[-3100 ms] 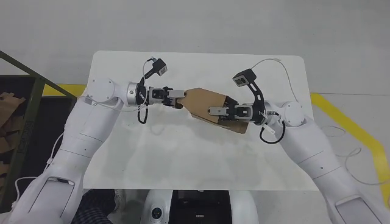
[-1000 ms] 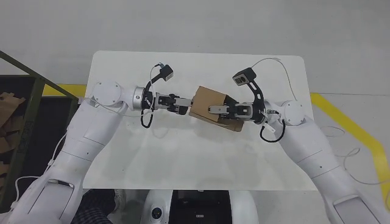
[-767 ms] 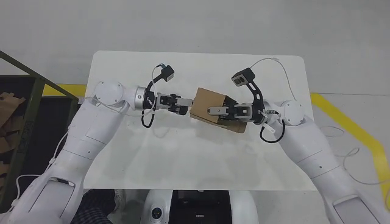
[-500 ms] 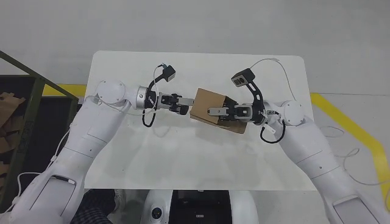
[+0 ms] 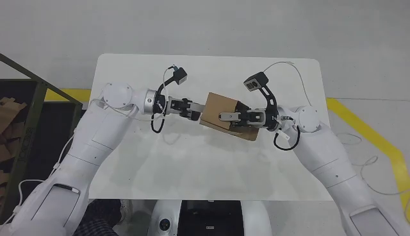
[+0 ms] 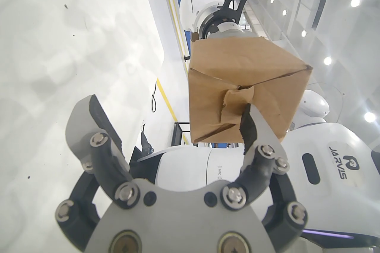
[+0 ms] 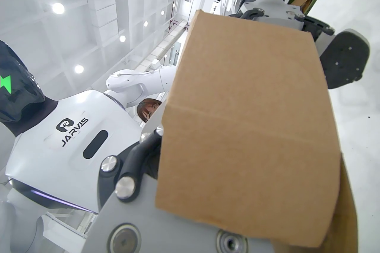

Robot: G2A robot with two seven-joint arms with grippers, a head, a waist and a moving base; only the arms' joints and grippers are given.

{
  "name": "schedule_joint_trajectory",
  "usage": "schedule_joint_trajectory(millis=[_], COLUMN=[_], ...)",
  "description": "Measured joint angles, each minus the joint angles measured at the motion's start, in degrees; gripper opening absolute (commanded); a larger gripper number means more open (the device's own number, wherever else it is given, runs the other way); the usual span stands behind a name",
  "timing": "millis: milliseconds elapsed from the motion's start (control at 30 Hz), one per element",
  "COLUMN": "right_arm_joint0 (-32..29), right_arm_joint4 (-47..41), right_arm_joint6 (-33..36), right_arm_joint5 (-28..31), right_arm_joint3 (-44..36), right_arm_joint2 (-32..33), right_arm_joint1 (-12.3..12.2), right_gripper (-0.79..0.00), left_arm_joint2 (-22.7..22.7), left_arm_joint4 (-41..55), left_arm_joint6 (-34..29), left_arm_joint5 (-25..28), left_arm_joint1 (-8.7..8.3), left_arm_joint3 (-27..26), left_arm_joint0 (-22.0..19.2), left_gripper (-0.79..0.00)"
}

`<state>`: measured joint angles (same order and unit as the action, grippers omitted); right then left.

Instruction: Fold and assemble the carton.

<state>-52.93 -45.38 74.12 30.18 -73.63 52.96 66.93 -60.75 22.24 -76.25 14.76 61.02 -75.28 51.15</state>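
Right hand (image 5: 225, 115) grips carton (image 5: 216, 103); left hand (image 6: 169, 109), spread wide, faces its flapped end, one finger (image 6: 251, 125) touching.

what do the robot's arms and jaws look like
The left arm and right arm have glossy white rounded shells, black wrists and looping black cables. Each wrist carries a black camera on a bracket. The jaws are grey metal with black pads and silver screws.

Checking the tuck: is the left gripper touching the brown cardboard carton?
Touching. Left wrist view: one left gripper finger presses the end flaps of the brown cardboard carton.
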Motion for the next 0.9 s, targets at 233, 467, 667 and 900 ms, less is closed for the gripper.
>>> schedule_joint_trajectory(millis=[233,467,667,900], right_arm_joint0=[-0.2,-0.2,-0.3,-0.4], right_arm_joint4=[-0.7,-1.0,-1.0,-1.1], right_arm_joint6=[0.3,0.7,0.8,1.0], right_arm_joint5=[-0.3,-0.7,-0.8,-1.0], right_arm_joint3=[-0.1,0.1,0.1,0.3], right_arm_joint2=[0.4,0.9,1.1,1.4], right_arm_joint1=[0.1,0.1,0.2,0.3], right_gripper=[-0.785,-0.785,-0.785,-0.785], left_arm_joint2=[0.8,1.4,2.4,3.0], left_arm_joint4=[0.1,0.2,0.6,1.3], left_arm_joint6=[0.0,0.0,-0.6,-0.6], left_arm_joint5=[0.1,0.2,0.1,0.4], left_arm_joint1=[0.17,0.29,0.5,0.71], left_arm_joint3=[-0.5,-0.7,-0.6,0.0], left_arm_joint0=[-0.5,-0.8,-1.2,-1.8], left_gripper=[0.0,0.0,0.0,0.0])
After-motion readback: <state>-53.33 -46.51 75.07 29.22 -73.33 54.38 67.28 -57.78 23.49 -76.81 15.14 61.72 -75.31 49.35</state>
